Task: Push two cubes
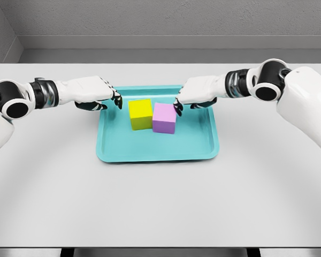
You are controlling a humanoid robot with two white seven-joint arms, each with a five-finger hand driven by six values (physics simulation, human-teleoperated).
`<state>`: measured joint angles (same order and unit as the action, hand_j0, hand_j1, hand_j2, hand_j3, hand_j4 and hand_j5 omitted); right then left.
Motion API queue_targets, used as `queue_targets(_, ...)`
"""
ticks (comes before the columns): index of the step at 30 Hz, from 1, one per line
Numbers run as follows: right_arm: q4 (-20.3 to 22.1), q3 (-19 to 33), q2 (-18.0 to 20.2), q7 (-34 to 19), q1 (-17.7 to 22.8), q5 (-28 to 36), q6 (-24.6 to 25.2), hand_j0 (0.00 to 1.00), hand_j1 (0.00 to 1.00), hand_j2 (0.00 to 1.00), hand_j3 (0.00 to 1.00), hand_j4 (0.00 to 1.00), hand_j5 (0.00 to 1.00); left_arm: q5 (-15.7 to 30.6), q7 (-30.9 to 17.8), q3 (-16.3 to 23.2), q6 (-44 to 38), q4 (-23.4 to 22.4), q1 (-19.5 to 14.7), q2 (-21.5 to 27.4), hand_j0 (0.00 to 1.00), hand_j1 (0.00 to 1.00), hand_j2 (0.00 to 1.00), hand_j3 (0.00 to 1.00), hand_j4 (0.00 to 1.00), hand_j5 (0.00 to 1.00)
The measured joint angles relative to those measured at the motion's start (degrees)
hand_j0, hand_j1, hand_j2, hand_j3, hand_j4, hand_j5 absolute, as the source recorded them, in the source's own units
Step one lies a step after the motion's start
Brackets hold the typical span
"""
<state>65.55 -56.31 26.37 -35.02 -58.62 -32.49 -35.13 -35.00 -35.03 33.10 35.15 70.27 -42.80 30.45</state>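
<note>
**Two hands at the tray, two cubes side by side**

The right hand [195,96] is seen over the far right part of the tray, with its fingers bent down and nothing held in them. Its dark fingertips [178,108] are right at the top right edge of the purple cube [165,118]; it looks like touching, but that cannot be told for sure. The left hand [93,92] is seen at the far left corner of the tray, fingers also curled down and holding nothing. A small gap is seen between its fingertips [117,101] and the yellow cube [140,113].

The two cubes are set in the far half of the teal tray [158,150], pressed close together, yellow on the left and purple on the right. The tray is laid flat in the middle of the white table [160,203].
</note>
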Motion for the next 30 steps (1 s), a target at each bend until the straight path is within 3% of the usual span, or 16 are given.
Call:
queue_targets(25,0.1,0.3,-1.3,0.0,-1.8,0.4,0.0,0.56,0.56,0.56,0.56,0.56,0.56,-0.1,0.0,0.0,0.0,0.0,-0.1,-0.4,0.58,0.58,0.58,0.58,0.58,0.58)
queue_targets(30,0.1,0.5,0.1,0.0,-1.8,0.5,0.0,0.56,0.56,0.56,0.56,0.56,0.56,-0.1,0.0,0.0,0.0,0.1,-0.4,-0.7,0.58,0.58,0.58,0.58,0.58,0.58)
